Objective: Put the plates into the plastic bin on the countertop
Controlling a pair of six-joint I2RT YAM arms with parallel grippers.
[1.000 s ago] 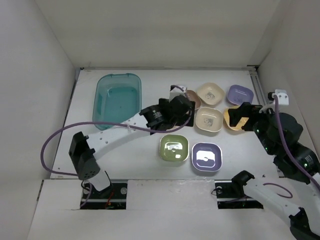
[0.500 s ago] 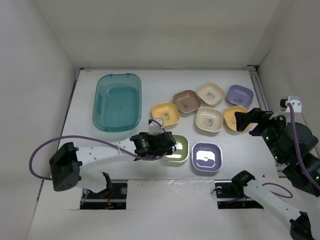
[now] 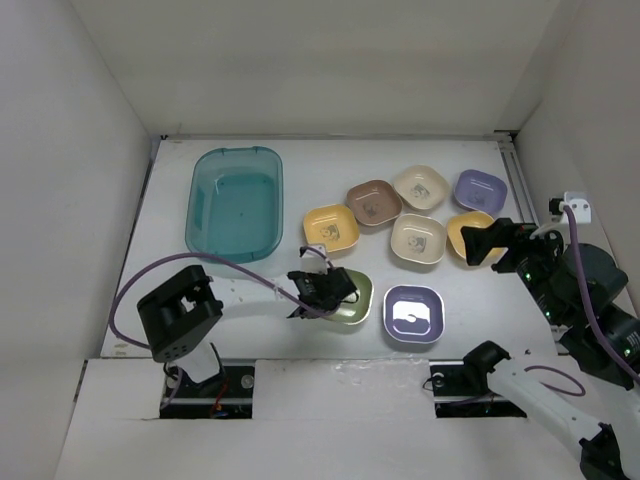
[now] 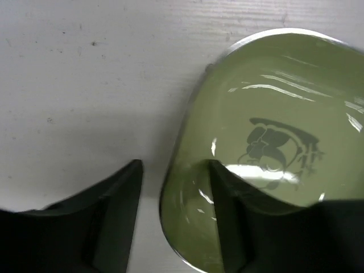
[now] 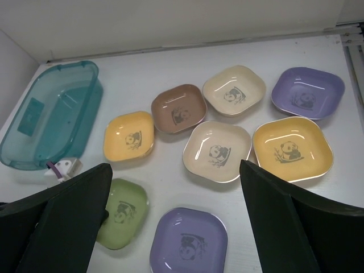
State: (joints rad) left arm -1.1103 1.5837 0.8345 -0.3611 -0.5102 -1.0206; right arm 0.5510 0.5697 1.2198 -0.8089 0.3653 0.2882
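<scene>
Eight plates lie on the white countertop [image 3: 250, 280]. The green plate [image 3: 354, 300] [image 4: 273, 142] [image 5: 120, 213] is in the front row. My left gripper [image 3: 318, 288] [image 4: 175, 165] straddles its left rim, one finger [image 4: 230, 216] inside the dish and the other [image 4: 114, 216] outside. A strip of counter shows between the outer finger and the rim, so the jaws are still open. The teal plastic bin [image 3: 235, 203] [image 5: 51, 114] stands empty at the back left. My right gripper [image 3: 487, 240] [image 5: 175, 166] hangs wide open high over the right-hand plates, holding nothing.
Other plates: yellow [image 3: 331, 228], brown [image 3: 374, 202], cream [image 3: 420, 187], lavender [image 3: 480, 188], cream [image 3: 417, 240], yellow [image 3: 465, 235] partly under my right gripper, lavender [image 3: 412, 313]. White walls close in the left, back and right. A purple cable [image 3: 120, 300] loops off the left arm.
My left arm swung from the back plates down to the green plate and its jaws narrowed round the rim. The right gripper shifted slightly, still wide open.
</scene>
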